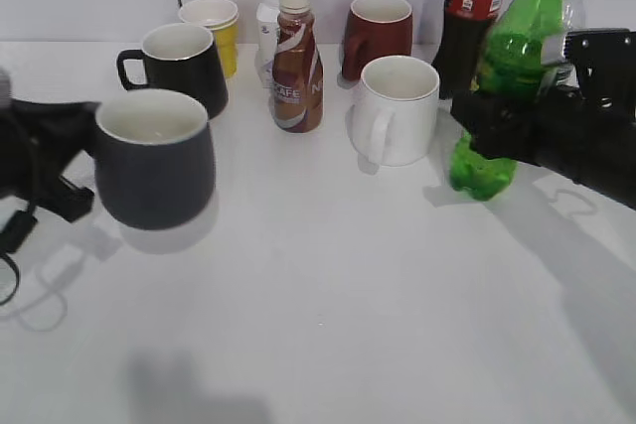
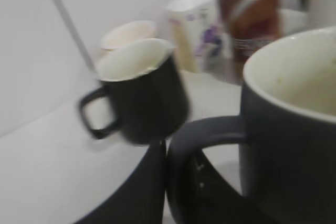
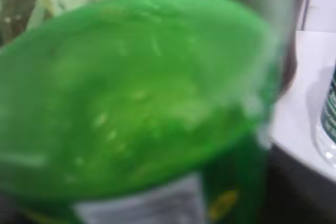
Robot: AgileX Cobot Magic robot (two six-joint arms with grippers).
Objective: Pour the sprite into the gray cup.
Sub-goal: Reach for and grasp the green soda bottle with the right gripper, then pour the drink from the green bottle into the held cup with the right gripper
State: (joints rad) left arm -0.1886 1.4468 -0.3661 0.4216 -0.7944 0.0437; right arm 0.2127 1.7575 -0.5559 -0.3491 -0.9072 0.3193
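Observation:
The gray cup point(image 1: 154, 161) is at the left, squat and slate-gray with a white inside. My left gripper point(image 1: 70, 161) is shut on its handle. In the left wrist view the cup point(image 2: 289, 129) fills the right side and its handle point(image 2: 205, 135) sits between my dark jaws point(image 2: 181, 182). The sprite point(image 1: 507, 57), a tall green bottle with its cap on, leans slightly right at the right. My right gripper point(image 1: 502, 131) is shut around its middle. In the right wrist view the sprite point(image 3: 147, 93) fills the frame and hides the jaws.
Between the two stand a glossy black mug point(image 1: 184, 65), a yellow cup point(image 1: 214, 27), a brown coffee bottle point(image 1: 296, 62), a white bottle point(image 1: 268, 32), a dark red mug point(image 1: 378, 32) and a white mug point(image 1: 396, 106). A cola bottle point(image 1: 472, 17) stands just behind the sprite.

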